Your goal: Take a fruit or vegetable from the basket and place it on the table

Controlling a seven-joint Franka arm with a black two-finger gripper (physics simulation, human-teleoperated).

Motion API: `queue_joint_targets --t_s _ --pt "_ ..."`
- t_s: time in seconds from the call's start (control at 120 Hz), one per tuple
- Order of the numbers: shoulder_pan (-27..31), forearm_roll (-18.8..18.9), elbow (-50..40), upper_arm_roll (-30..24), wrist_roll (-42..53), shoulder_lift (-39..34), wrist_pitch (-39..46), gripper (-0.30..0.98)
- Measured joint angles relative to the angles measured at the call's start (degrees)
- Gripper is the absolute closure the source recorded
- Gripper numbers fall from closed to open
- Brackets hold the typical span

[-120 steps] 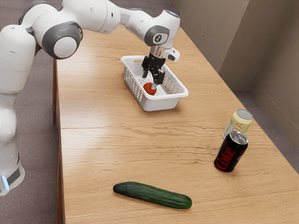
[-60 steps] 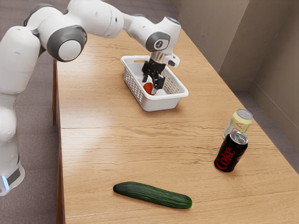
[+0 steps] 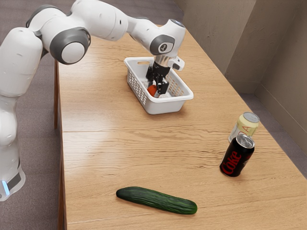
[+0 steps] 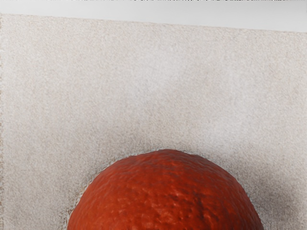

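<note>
Inside the basket, the gripper is down at the red-orange fruit, open or closed I cannot tell. The wrist view shows its bumpy skin; the exterior view, a cucumber and cans outside.

On the table before me, a fruit lay in the basket; toward the exterior view's right, a can stood before another can, a cucumber nearest the camera.
</note>
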Motion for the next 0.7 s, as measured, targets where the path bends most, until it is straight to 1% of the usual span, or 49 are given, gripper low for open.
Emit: queue_joint_targets --t_s 0.05,0.133,0.208,0.442,0.633,0.7 --pt "-0.05 0.13 0.0 0.0 -0.01 0.0 0.07 0.38" --pt "-0.08 0.42 0.05 -0.01 -0.07 -0.15 0.21 0.5" --pt "-0.09 0.7 0.14 0.02 -0.16 -0.55 0.33 0.56" --pt "-0.17 1.28 0.26 0.03 -0.49 -4.07 0.31 0.61" --pt "-0.28 1.66 2.41 -0.5 -0.71 -7.96 -0.81 0.61" --pt "-1.17 1.7 3.09 -1.0 -0.62 -8.85 -1.37 0.61"
